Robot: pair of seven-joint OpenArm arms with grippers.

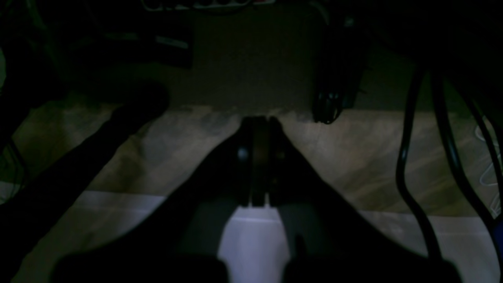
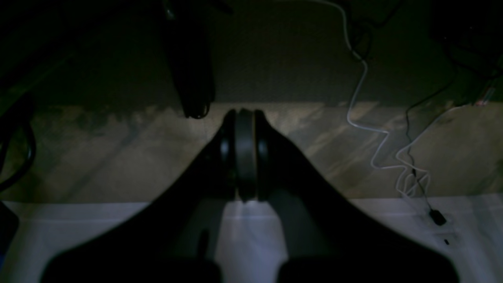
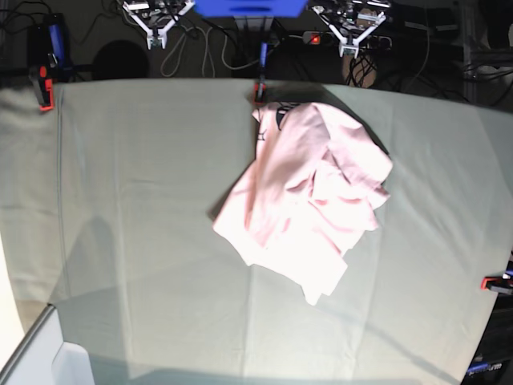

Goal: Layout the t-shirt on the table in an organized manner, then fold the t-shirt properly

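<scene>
Right claw [image 2: 245, 118] closed, holding nothing, parked beyond the table's far edge at scene left. Left claw [image 1: 259, 122] likewise closed and empty, parked at far right. The t-shirt [image 3: 309, 196] lies crumpled, right of centre on the table [image 3: 144, 224], its far end near a red clamp [image 3: 260, 90].

Both wrist views are super dark, so most of the background is just murk. The t-shirt [image 3: 309, 192] lies crumpled, its black lettering mostly folded under with only a sliver showing near the top edge, unreadable. The table [image 3: 136, 208] runs off the base view at the left, right and bottom. Both arms are cut off by the top edge there.
</scene>
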